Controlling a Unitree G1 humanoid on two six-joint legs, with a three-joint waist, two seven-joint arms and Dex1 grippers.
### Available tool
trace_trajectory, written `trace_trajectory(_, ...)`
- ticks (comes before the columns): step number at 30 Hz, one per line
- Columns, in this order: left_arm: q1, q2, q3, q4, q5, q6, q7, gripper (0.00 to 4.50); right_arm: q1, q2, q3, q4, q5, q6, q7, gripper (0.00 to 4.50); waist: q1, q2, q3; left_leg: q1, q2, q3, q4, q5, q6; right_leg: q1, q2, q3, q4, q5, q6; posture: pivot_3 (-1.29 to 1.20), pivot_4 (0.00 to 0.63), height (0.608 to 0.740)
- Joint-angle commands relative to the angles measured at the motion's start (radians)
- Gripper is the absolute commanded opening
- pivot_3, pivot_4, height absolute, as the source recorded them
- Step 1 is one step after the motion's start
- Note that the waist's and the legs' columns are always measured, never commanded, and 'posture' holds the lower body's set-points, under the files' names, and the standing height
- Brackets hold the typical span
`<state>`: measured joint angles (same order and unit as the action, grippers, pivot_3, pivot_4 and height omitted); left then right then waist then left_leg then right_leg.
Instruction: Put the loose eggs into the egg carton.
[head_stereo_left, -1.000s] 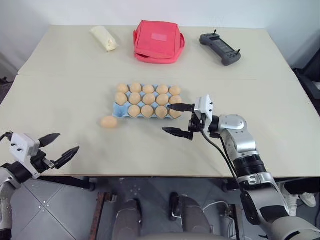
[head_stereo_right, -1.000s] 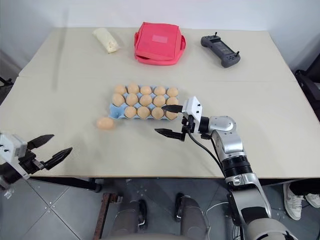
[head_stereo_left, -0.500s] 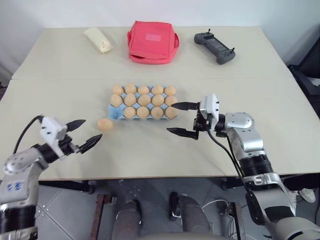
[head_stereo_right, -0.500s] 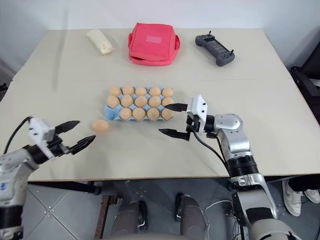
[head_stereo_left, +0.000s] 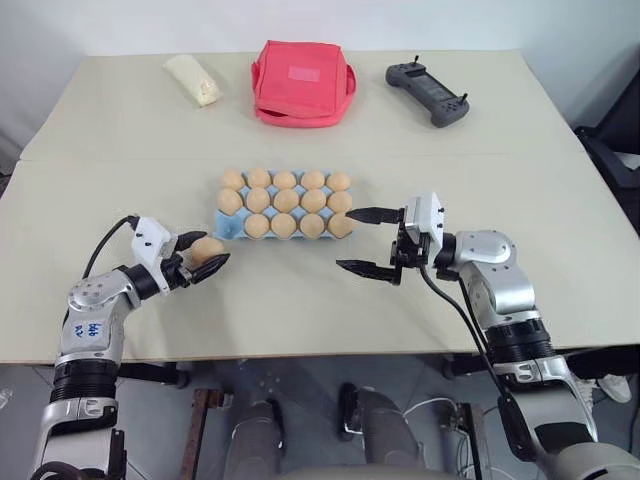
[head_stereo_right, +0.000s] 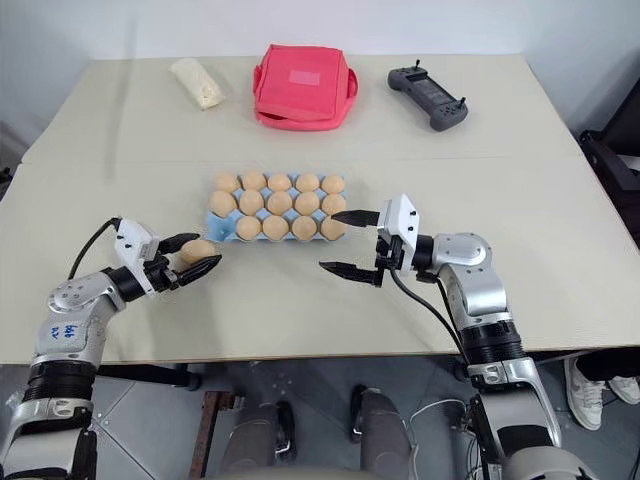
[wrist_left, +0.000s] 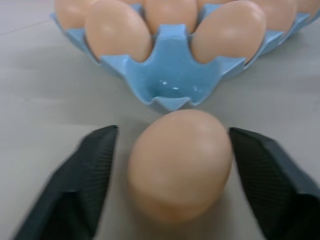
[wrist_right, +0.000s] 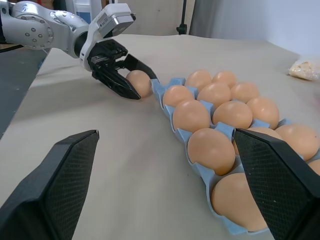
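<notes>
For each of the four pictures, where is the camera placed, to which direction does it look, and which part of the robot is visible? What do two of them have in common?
Left eye view: on the head, looking forward and down at the table; both arms show.
Right eye view: beside it, same scene.
Left wrist view: on the left wrist, looking along the left gripper at the loose egg between its fingers and the egg carton.
Right wrist view: on the right wrist, looking along the open right gripper over the carton toward the left gripper.
Shared: both wrist views show the loose egg at the carton's empty corner cup.
</notes>
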<state>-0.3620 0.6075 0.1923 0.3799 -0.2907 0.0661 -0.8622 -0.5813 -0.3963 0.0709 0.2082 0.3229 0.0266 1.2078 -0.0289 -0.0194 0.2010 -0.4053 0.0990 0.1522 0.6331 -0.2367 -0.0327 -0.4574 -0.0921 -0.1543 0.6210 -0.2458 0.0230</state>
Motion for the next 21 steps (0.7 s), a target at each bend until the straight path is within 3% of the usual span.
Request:
trace_trajectory(1,0.021,0.02,0.036,-0.041,-0.028,-0.007,-0.011,2.28,0.007,-0.012,-0.016,-0.043,0.027,0.004,-0.004,4.5,-0.001,0.0,0.0,0.0,0.0,0.001,0.0,0.0,0.0,0.0,0.0,0.0,0.0,0.0,0.0,0.0,0.15,0.74)
trace_trajectory(2,0.031,0.021,0.049,-0.069,-0.05,0.007,-0.02,2.09,0.008,-0.013,-0.017,-0.045,0.028,0.006,-0.004,4.5,-0.002,0.0,0.0,0.0,0.0,0.001,0.001,0.0,0.0,-0.001,-0.001,0.0,0.0,0.0,0.0,0.0,0.15,0.74)
trace_trajectory(6,0.059,0.034,0.086,-0.22,-0.146,0.104,-0.047,2.09,0.009,-0.017,-0.019,-0.051,0.03,0.011,-0.006,4.5,0.0,0.0,0.0,0.0,0.0,0.001,0.002,0.0,0.0,-0.002,-0.001,0.002,0.001,0.0,0.0,0.0,0.15,0.74)
trace_trajectory(12,-0.004,0.017,0.053,-0.287,-0.156,0.159,-0.015,2.09,0.005,-0.024,-0.022,-0.053,0.032,0.014,-0.017,4.5,0.002,0.0,0.0,-0.001,-0.001,0.001,0.002,0.001,0.001,-0.002,-0.001,0.003,0.001,0.0,0.0,0.0,0.15,0.74)
trace_trajectory(20,-0.205,-0.06,-0.004,0.069,-0.044,0.012,0.027,2.09,0.005,-0.024,-0.027,-0.069,0.035,0.012,-0.047,4.5,-0.001,-0.001,0.0,0.0,-0.001,0.003,0.003,0.001,0.002,-0.002,0.0,0.005,0.003,0.0,0.0,0.0,0.15,0.74)
trace_trajectory(21,-0.221,-0.067,-0.012,0.103,-0.038,-0.001,0.017,2.4,0.006,-0.022,-0.025,-0.074,0.036,0.013,-0.051,4.5,-0.003,-0.001,0.0,0.0,-0.001,0.003,0.004,0.001,0.002,-0.002,0.0,0.005,0.004,0.0,0.0,0.0,0.15,0.74)
